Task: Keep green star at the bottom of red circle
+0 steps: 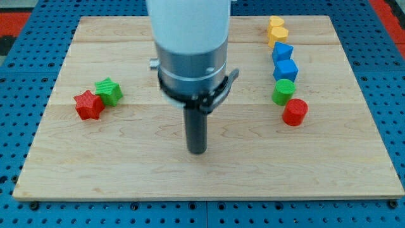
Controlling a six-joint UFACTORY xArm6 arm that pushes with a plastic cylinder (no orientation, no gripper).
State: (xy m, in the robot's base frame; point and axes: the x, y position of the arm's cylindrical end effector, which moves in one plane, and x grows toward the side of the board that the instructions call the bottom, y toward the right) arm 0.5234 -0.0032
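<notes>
The green star [109, 90] lies at the view's left on the wooden board [126, 164], touching the red star [88, 105] at its lower left. The red circle [295, 112] sits at the view's right, just below the green circle [284, 92]. My tip [197, 151] rests on the board near the middle, well apart from all blocks, to the right of the green star and to the left of the red circle.
Above the green circle a column runs toward the view's top: a blue cube [285, 69], a blue block [282, 52], a yellow block [278, 35] and a yellow heart [275, 24]. The arm's white and grey body [190, 44] hides the board's top middle.
</notes>
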